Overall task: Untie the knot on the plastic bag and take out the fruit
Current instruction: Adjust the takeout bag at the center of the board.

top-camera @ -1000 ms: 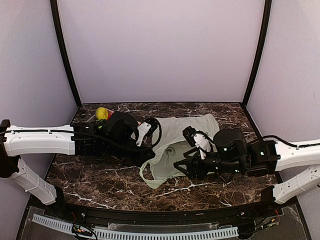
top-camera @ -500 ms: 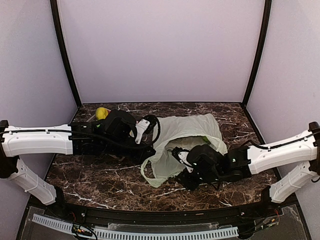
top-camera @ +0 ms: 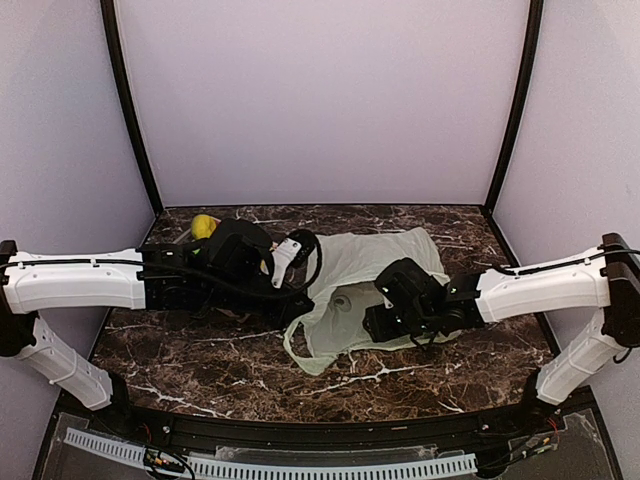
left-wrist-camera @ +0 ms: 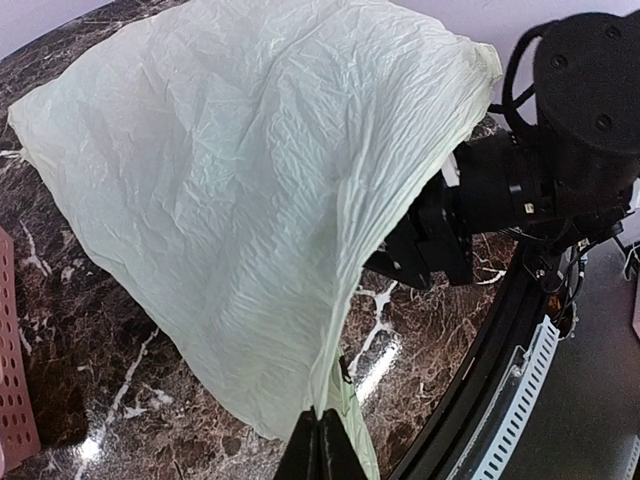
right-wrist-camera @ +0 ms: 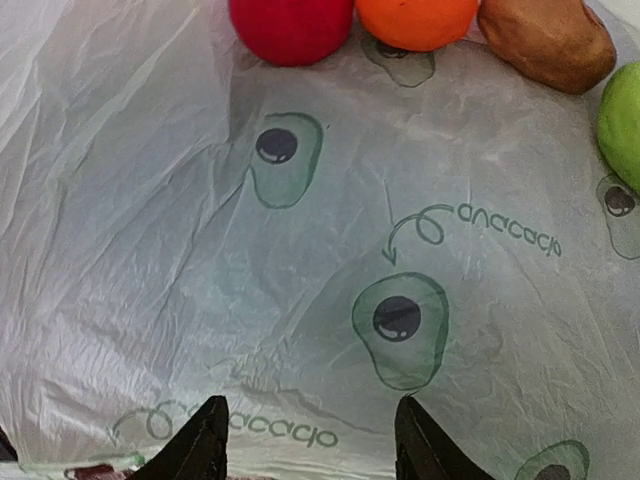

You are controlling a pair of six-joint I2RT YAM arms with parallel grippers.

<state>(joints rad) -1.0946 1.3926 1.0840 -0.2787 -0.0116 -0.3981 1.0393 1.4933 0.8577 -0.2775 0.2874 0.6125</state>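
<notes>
The pale green plastic bag (top-camera: 365,262) lies in the middle of the table, its mouth open toward the front. My left gripper (top-camera: 297,312) is shut on the bag's edge (left-wrist-camera: 335,380) and holds it lifted like a tent. My right gripper (top-camera: 373,324) is open and empty at the bag's mouth, pointing inside (right-wrist-camera: 310,445). The right wrist view shows the fruit lying on the bag's printed inner film ahead of the fingers: a red round one (right-wrist-camera: 290,25), an orange one (right-wrist-camera: 415,18), a brown oval (right-wrist-camera: 545,40) and a light green one (right-wrist-camera: 622,118).
A yellow round piece (top-camera: 204,226) sits at the back left behind my left arm. A pink perforated container (left-wrist-camera: 15,350) shows at the left edge of the left wrist view. The table's front rail (left-wrist-camera: 520,340) is close to the bag.
My right arm has moved down and brought its gripper to the bag's mouth. My left gripper has kept its hold on the bag's edge.
</notes>
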